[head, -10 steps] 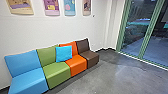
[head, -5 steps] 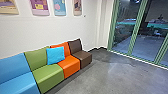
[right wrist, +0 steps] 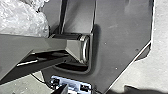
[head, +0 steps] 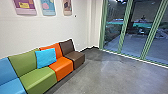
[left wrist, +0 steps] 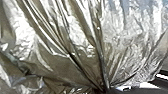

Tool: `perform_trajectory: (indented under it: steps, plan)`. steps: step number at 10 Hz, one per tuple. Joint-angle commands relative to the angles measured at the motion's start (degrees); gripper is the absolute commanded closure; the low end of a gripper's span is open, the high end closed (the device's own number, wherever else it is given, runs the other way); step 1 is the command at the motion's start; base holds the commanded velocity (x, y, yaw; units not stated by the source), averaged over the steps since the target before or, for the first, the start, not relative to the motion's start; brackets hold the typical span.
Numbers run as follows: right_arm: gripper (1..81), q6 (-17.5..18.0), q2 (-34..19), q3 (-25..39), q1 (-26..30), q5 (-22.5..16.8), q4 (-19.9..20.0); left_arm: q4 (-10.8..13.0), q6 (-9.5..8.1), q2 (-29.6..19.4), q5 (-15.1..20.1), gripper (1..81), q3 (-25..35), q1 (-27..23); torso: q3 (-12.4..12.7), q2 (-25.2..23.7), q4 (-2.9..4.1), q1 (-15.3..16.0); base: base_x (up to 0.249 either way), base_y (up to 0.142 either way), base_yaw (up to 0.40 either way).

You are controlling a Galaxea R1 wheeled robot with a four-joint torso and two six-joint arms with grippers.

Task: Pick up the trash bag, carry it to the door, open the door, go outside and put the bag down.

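Observation:
Shiny folds of the translucent trash bag (left wrist: pixel 75 47) spread across the left wrist view. They draw together into a tight bunch at my left gripper (left wrist: pixel 103 89), which is shut on the bag. Part of the crumpled trash bag (right wrist: pixel 22 20) also shows in the right wrist view, beside the robot's own dark body. In the head view, the glass doors (head: pixel 136 37) stand beyond the floor at the right, in green frames; whether any panel is open I cannot tell. How my right gripper stands cannot be made out.
A row of blue, green, orange and brown seats (head: pixel 63 67) lines the white wall (head: pixel 30 32) at the left, with a blue cushion (head: pixel 46 58) on it. Grey floor (head: pixel 105 75) stretches toward the doors. Paving (head: pixel 160 47) and dark surroundings lie behind the glass.
The head camera has turned right and come somewhat nearer: seats and pictures have shifted left, and more of the glass front shows.

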Motion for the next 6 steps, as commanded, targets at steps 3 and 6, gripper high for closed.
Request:
perform_trajectory:
  steps: [3, 6]
  plan:
    - [1.0, -0.15, 0.85, -0.11, 2.04, -3.63, -0.47, 0.62, 0.13, 0.15, 4.03, 81.1, 0.19, -2.27, 0.00, 0.00, 0.00, 0.00, 0.000, 0.000, -0.268]
    - [1.0, -0.06, 1.64, -1.42, 2.04, -3.63, -0.47, 0.79, 0.12, 0.23, 4.03, 81.1, 0.11, -2.27, 0.00, 0.00, 0.00, 0.00, 0.000, 0.000, -0.273]
